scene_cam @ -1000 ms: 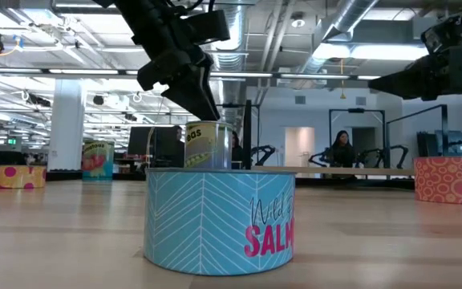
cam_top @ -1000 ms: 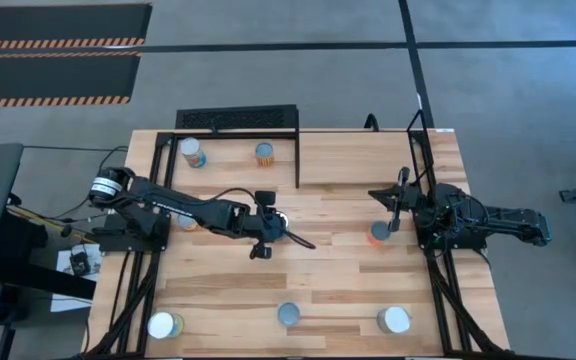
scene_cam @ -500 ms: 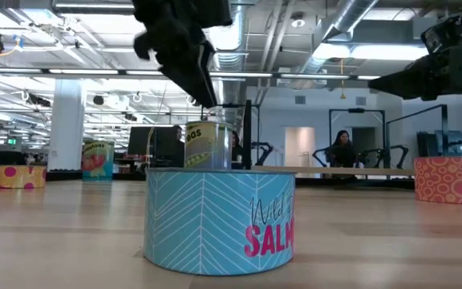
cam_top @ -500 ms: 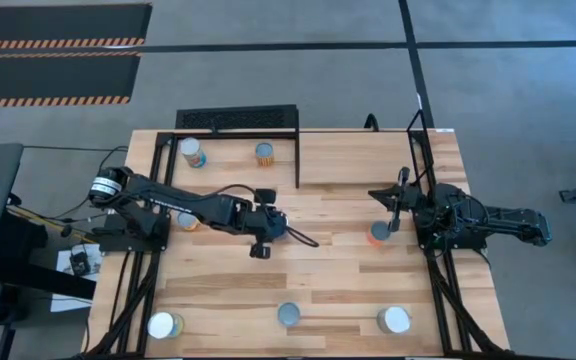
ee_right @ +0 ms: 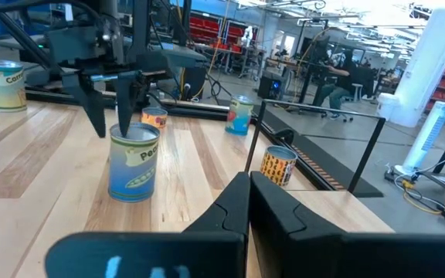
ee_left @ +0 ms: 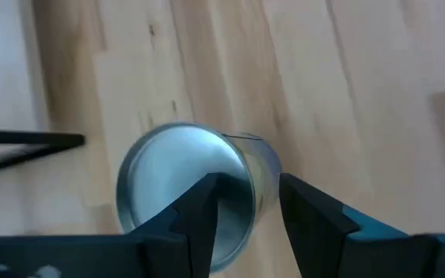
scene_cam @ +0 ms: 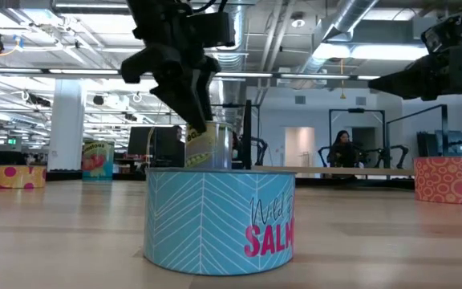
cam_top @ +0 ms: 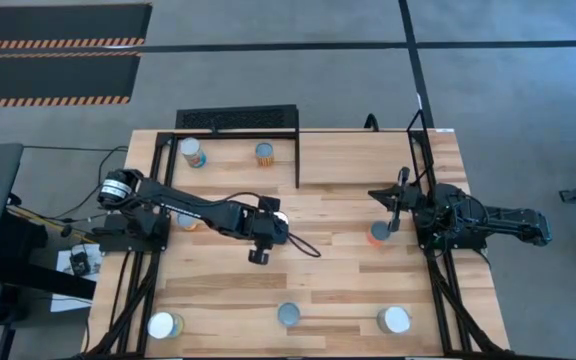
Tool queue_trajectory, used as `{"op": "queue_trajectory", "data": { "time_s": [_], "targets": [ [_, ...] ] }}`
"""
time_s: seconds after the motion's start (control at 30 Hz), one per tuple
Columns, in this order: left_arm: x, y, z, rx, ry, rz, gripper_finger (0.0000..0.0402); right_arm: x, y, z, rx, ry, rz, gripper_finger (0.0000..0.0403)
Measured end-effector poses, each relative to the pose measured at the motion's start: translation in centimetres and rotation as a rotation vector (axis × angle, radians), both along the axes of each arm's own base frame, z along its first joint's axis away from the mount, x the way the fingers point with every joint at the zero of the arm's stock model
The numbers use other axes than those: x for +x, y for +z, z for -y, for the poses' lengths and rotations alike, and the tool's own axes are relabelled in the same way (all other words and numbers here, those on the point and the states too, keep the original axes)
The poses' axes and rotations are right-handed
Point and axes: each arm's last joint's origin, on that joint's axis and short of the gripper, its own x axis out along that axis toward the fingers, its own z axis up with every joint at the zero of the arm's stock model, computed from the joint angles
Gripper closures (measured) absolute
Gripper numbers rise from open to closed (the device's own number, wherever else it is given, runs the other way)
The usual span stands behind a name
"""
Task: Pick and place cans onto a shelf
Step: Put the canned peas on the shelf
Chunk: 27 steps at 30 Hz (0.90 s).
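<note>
A can with a blue and yellow "Peas" label [ee_right: 134, 164] and a silver top [ee_left: 182, 193] stands upright mid-table [cam_top: 279, 210]. My left gripper [ee_left: 257, 208] is open and points down at its top; in the right wrist view [ee_right: 113, 123] one finger stands beside the rim and one over the top. The table [cam_top: 230, 170] at the far left carries two cans [cam_top: 193, 153] [cam_top: 264, 153]. My right gripper [ee_right: 249, 189] is shut and empty at the table's right, beside an orange can [cam_top: 378, 233]. My left gripper comes at the peas can's top rim [ee_left: 257, 181] from above, pointing down. One finger [ee_left: 207, 208] shows over the silver top and the other [ee_left: 307, 216] outside the can's wall. I cannot tell whether either finger touches the can, which stands on the table.
A teal salmon can [scene_cam: 219, 221] stands at the near edge [cam_top: 288, 314], with cans at the near left [cam_top: 163, 325] and near right [cam_top: 395, 320]. An orange can [cam_top: 186, 222] sits under my left arm. People show in the room beyond.
My left gripper rose a little above the peas can, then turned and came down towards its top. The can has stayed where it was.
</note>
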Motion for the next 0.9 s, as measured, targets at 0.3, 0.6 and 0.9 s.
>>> {"op": "queue_trajectory", "data": {
  "time_s": [0.3,0.6,0.9],
  "targets": [
    [0.2,-0.2,0.3,0.072,-0.110,-0.021,0.0373,0.0,0.0,0.0,0.000,-0.001,-0.002,0.0369],
    [1.4,2.1,1.1,-0.161,-0.300,0.105,0.0401,0.0,0.0,0.0,0.001,-0.001,-0.004,0.0369],
    [4.6,9.1,-3.2,-0.068,-0.113,0.444,0.0401,0.0,0.0,0.0,0.001,0.000,-0.005,0.0369]
  ]
}}
